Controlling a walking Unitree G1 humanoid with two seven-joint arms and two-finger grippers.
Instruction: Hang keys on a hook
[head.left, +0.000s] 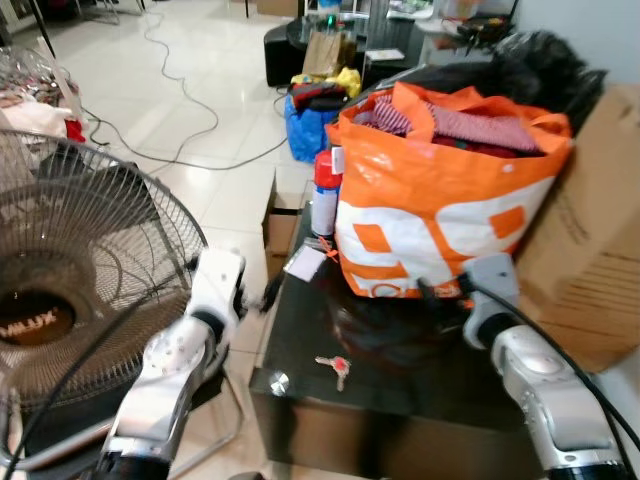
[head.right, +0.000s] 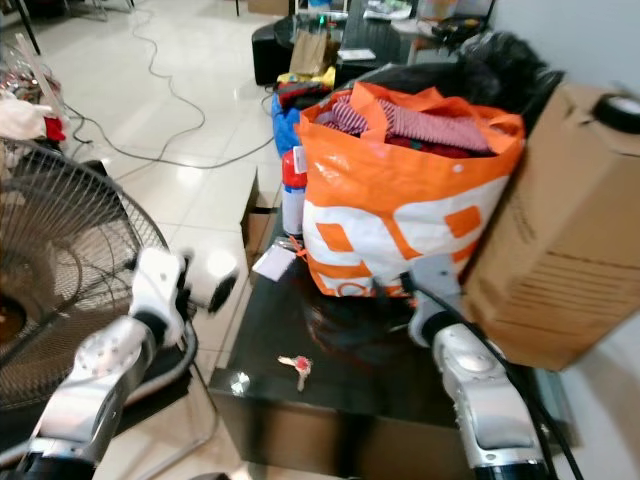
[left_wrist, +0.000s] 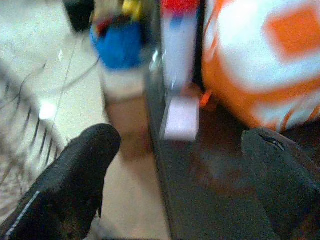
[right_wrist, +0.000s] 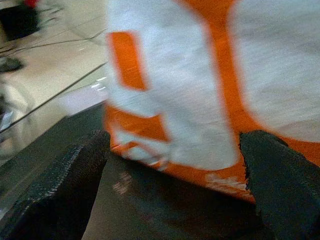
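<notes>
The keys (head.left: 334, 368) lie untouched near the front edge of the dark table (head.left: 420, 395), flanked by the left gripper (left_wrist: 175, 180) and right gripper (right_wrist: 175, 185), both fingers spread, seemingly ready to reach, with the orange bag (head.left: 440, 200) beyond.

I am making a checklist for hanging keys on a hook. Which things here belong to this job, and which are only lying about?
Belongs to the job:
- keys, lying on the black table
- left gripper, open
- right gripper, open

Only lying about:
- orange bag of clothes
- cardboard box
- fan
- spray can
- white card
</notes>
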